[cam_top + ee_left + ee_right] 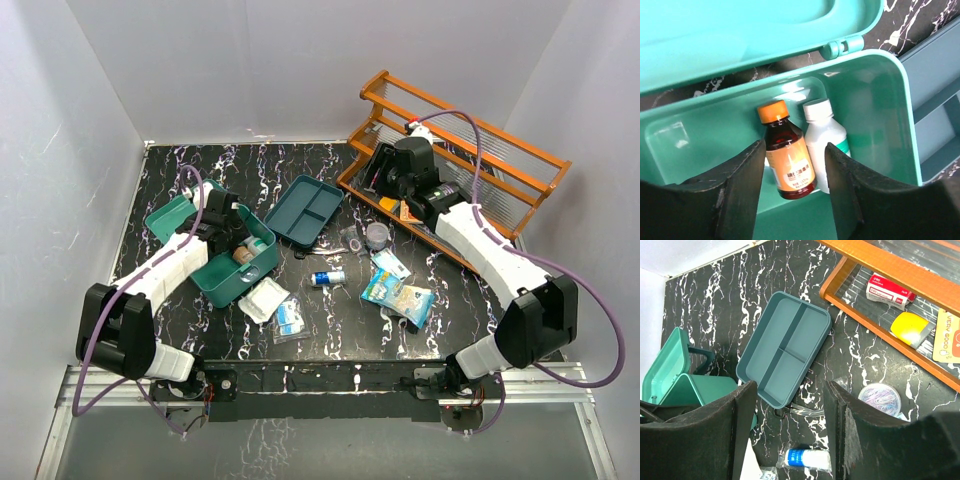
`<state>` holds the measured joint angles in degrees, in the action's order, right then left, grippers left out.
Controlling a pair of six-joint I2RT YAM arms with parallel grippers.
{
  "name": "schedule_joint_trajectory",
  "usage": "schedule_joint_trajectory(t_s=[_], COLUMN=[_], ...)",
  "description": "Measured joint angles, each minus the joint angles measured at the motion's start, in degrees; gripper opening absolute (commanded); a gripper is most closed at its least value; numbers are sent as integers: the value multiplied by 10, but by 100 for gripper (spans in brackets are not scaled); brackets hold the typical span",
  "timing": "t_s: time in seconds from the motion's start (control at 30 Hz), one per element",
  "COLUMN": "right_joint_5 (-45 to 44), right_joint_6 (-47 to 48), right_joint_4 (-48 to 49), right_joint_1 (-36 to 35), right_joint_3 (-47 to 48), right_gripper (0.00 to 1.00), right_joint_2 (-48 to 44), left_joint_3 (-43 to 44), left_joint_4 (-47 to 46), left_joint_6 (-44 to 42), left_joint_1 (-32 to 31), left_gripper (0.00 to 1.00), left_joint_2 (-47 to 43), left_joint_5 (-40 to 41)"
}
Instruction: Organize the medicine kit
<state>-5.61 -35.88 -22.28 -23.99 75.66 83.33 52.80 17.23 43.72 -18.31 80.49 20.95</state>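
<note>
**Packing stage, shown left to right.** The left gripper [795,147] is held over the open medicine kit [880,110], its fingers spread apart and clamped on nothing. The lid [740,40] is seen thrown back beyond the fingertips. A brown bottle [790,165] with an orange cap is seen standing on the box floor, directly below the gap between the fingers. A white bottle [825,137] is stood just beside it, toward the gripper's right finger. The step in hand is judged to be the placing of bottles into the deep box, the brown bottle appearing free of the fingers. To the right of this gripper, the insert tray [785,347] is set out on the table [715,300], apart from the box and unfilled. The right gripper [790,385] is held above the table, its fingers likewise apart with nothing between them. The tray is seen below and ahead of its fingertips, a small blue-and-white tube [807,459] under the gap on the near side, a round clear case [881,396] just to its right, and the orange rack [880,265] farther right. For the next move, a lift clear of the box walls is called for on the left, then the fetching of a loose item; the tray is judged best seated last.
</note>
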Motion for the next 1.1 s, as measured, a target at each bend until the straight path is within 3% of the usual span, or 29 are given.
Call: schedule_joint_trajectory(t_s=[0.3,0.5,0.9,1.1], right_joint_5=[0,6,15,16], right_joint_6=[0,8,28,30], right_joint_4=[2,1,-7,-7], right_joint_1=[0,0,0,0], right_joint_3=[1,29,42,43], right_gripper=[49,49,49,49], right_joint_2=[17,36,57,57], left_joint_3=[0,0,-32,-33], left_joint_4=[-28,-25,-37,-43], left_joint_6=[-50,2,71,90], left_joint_1=[9,9,10,11], left_gripper=[43,44,29,27], left_joint_2=[14,54,69,70], left_joint_5=[16,23,20,-4])
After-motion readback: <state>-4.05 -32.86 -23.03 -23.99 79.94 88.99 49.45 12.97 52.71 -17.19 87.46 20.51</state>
